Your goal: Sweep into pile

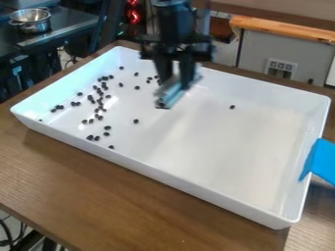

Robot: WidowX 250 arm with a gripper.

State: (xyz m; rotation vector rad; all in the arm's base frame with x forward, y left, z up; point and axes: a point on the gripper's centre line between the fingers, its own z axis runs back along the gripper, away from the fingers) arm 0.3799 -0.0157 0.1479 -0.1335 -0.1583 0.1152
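A: Quick one, clock read on the tray. Gripper?
B: Gripper [175, 81] was at 12 o'clock, inside the white tray [222, 188], hanging down. Blurry, but its fingers were set a bit apart, closed on a blue-grey bar [172, 94].
A: Bar angle?
B: Tilted, low end toward 7 o'clock, high end toward 1. Couldn't tell if it touched the tray floor.
A: Dark pieces?
B: Most of the small dark pieces [99, 101] were scattered from 8 to 11 o'clock, some touching or nearly so, others loose. A few lay near the bar. One lone piece [232, 106] sat at 2, well apart.
A: Rest?
B: Tray was on a wooden table [124, 196]. Blue flat thing [322, 162] was against the rim between 3 and 4 o'clock. Metal pot [31, 20] stood on a dark counter [62, 27] off toward 10:30.
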